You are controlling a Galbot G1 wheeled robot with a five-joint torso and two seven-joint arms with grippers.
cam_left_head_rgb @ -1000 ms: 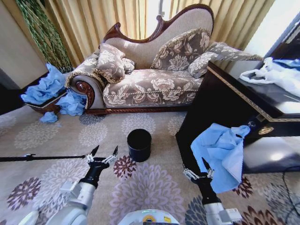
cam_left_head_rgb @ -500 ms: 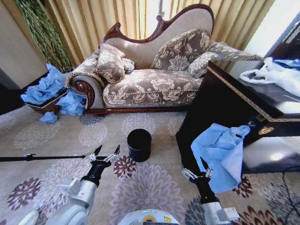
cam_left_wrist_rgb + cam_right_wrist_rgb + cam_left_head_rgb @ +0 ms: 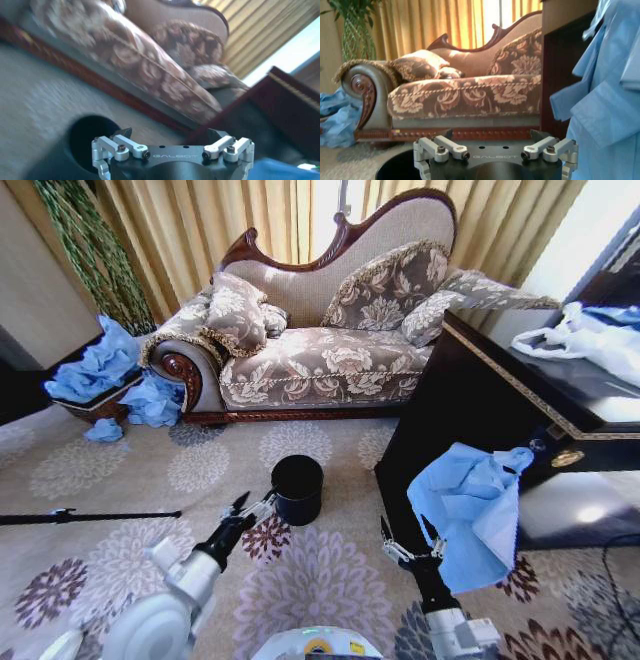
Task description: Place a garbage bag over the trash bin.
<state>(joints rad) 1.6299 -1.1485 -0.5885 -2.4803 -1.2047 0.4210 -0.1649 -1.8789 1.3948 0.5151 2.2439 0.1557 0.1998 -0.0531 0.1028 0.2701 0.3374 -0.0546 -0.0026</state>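
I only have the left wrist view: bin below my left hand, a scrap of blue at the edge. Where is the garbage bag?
Observer: The garbage bag hangs down the front of the dark cabinet, right of the trash bin.
Operator: Is the right hand on it?
Observer: No. The right hand is open, just left of the bag's lower part, holding nothing.
Operator: And my left hand?
Observer: The left hand is open beside the bin's left rim; contact can't be judged.
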